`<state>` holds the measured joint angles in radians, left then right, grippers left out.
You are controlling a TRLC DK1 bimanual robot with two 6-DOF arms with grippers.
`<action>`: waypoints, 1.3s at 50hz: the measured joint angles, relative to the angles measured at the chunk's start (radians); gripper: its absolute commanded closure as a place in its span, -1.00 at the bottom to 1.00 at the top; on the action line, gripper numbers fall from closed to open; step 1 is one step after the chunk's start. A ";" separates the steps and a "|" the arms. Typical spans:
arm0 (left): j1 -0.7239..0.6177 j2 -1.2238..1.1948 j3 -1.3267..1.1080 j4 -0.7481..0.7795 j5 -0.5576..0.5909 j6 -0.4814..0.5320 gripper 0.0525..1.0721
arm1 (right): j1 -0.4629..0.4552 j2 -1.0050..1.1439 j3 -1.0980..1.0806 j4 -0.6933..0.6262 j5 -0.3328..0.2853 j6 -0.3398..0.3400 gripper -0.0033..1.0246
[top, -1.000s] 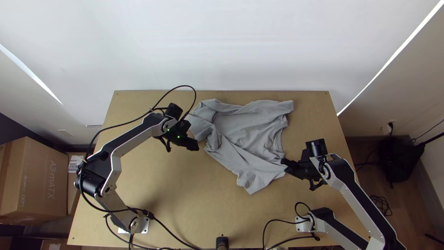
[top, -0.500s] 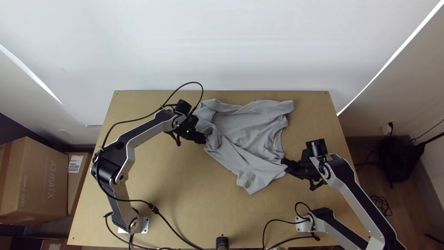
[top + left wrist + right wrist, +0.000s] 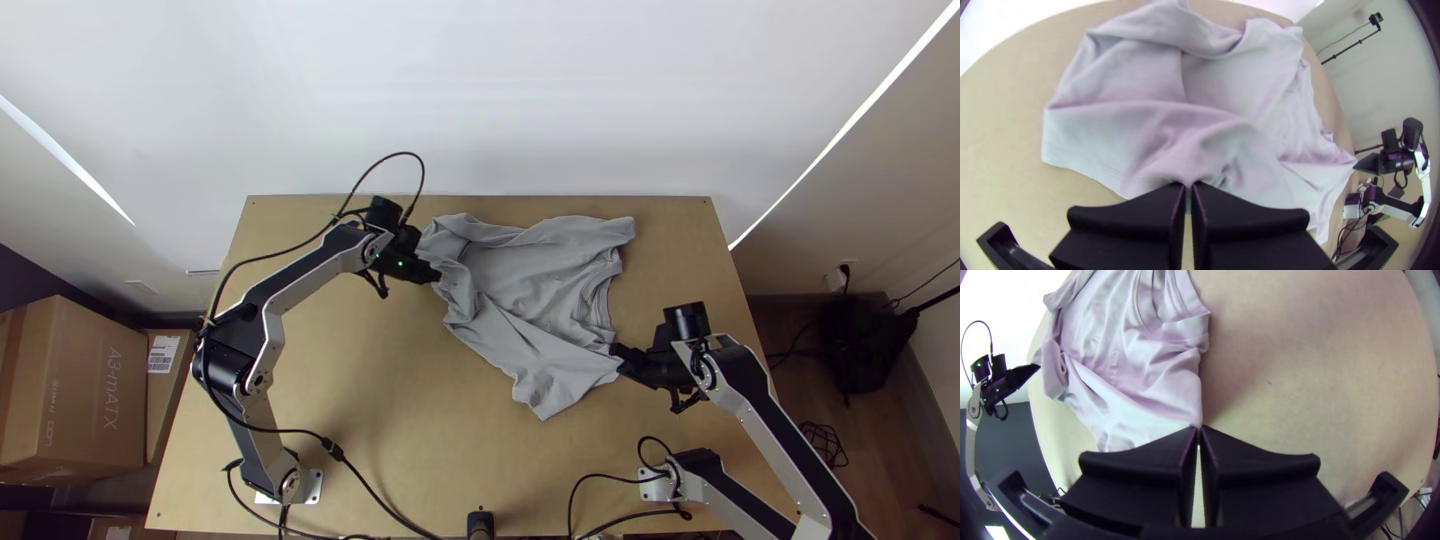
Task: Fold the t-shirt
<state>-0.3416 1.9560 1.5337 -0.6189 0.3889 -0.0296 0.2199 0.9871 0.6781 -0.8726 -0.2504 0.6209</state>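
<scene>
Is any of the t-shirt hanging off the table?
No, the t-shirt lies wholly on the table, inside its edges.

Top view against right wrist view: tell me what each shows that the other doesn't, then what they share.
Top view: the silver link of the right arm, and the far right corner of the t-shirt.
Right wrist view: lettering on the t-shirt and a small dark mark on the tabletop.
Both: the t-shirt, the tabletop, the left gripper and the right gripper.
</scene>
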 measured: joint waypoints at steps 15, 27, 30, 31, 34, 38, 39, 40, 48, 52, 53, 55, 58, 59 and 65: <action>0.002 -0.001 0.088 0.042 0.000 -0.014 0.83 | -0.014 -0.021 -0.006 0.001 0.000 0.000 0.94; -0.045 0.061 0.189 0.054 -0.001 -0.031 -0.68 | -0.018 -0.033 -0.018 0.004 0.000 0.000 0.94; -0.060 0.082 0.208 0.053 -0.005 -0.031 -0.79 | -0.018 -0.033 -0.018 0.004 0.000 0.000 0.94; -0.065 0.086 0.213 0.054 -0.006 -0.032 -0.79 | -0.018 -0.033 -0.018 0.005 0.000 0.000 0.94; -0.080 0.104 0.231 0.054 -0.008 -0.036 -0.79 | -0.018 -0.033 -0.018 0.005 0.000 0.000 0.94; -0.096 0.115 0.244 0.054 -0.008 -0.043 -0.85 | -0.018 -0.033 -0.018 0.008 0.000 0.000 0.94; -0.098 0.115 0.245 0.054 -0.008 -0.043 -0.90 | -0.018 -0.033 -0.018 0.009 0.000 0.000 0.94; -0.101 0.115 0.245 0.054 -0.008 -0.044 -0.90 | -0.018 -0.033 -0.018 0.009 0.000 0.000 0.94; -0.084 0.104 0.233 0.077 -0.007 -0.046 -0.90 | -0.018 -0.033 -0.018 0.022 0.000 0.000 0.94; -0.049 0.065 0.176 0.121 -0.008 -0.046 -0.90 | -0.018 -0.033 -0.019 0.027 0.000 0.000 0.94; -0.040 0.055 0.163 0.124 -0.008 -0.046 -0.90 | -0.018 -0.033 -0.019 0.027 0.000 0.000 0.94; -0.019 0.027 0.132 0.130 -0.007 -0.045 -0.90 | -0.018 -0.033 -0.023 0.031 0.000 0.001 0.94; 0.009 -0.006 0.093 0.132 0.005 -0.046 -0.90 | -0.018 -0.033 -0.029 0.034 0.000 0.004 0.94; 0.022 -0.020 0.080 0.132 0.017 -0.047 -0.90 | -0.018 -0.033 -0.031 0.035 0.000 0.004 0.94; 0.065 -0.061 0.033 0.130 0.100 -0.066 -0.90 | -0.018 -0.033 -0.032 0.039 0.000 0.004 0.94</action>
<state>-0.2768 1.8954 1.5669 -0.4885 0.4889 -0.0959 0.2024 0.9543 0.6456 -0.8337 -0.2504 0.6247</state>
